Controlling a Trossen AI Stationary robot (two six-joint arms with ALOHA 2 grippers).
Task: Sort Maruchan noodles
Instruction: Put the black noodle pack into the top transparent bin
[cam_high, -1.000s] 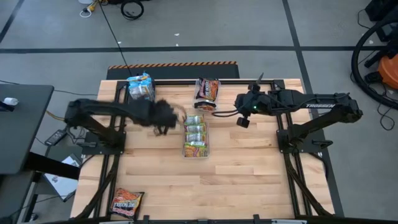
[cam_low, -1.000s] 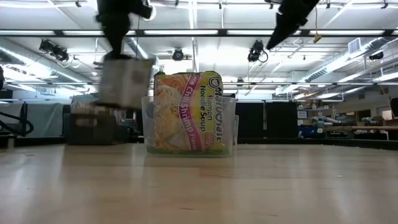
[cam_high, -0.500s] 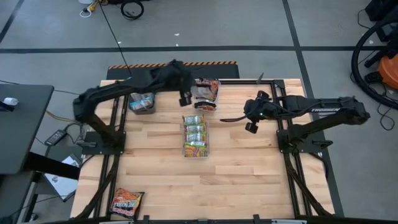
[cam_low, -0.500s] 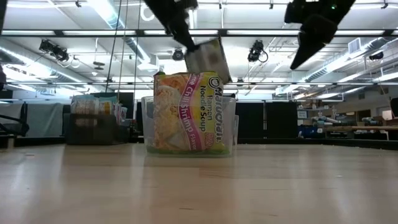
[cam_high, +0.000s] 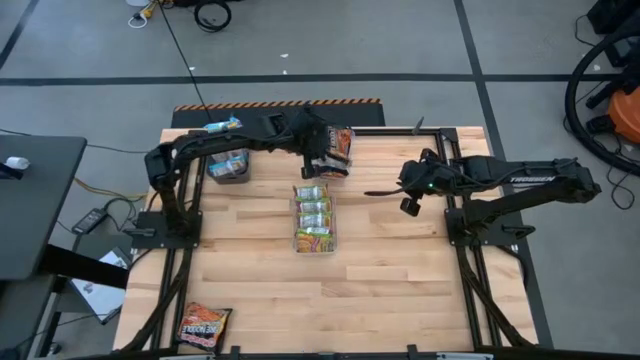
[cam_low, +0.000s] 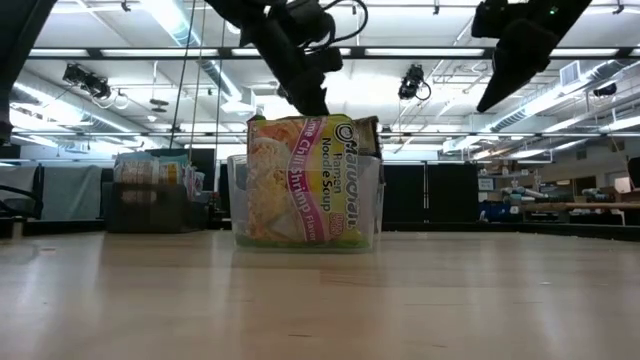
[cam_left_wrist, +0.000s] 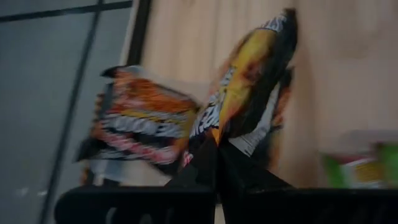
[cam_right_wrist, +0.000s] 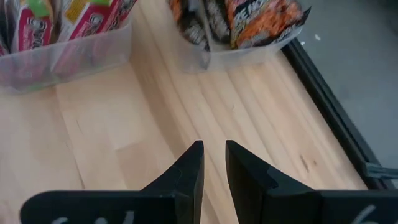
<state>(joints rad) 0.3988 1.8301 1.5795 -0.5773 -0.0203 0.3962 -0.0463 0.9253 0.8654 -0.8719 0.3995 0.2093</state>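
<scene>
Left end effector (cam_high: 322, 160) pinched closed, arm extended; right end effector (cam_right_wrist: 212, 163) slightly parted.

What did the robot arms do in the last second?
The left gripper swung from beside the blue-packet bin across to the far bin of dark noodle packets, carrying a dark packet shut in its fingers. The right gripper drew back slightly, empty. The yellow-green packets and the front-corner packet stayed put.

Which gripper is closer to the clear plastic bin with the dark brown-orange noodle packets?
Left. The left gripper is over the clear plastic bin with dark brown-orange noodle packets, gripping one such packet. The right gripper hangs empty over bare table, off to the right.
</scene>
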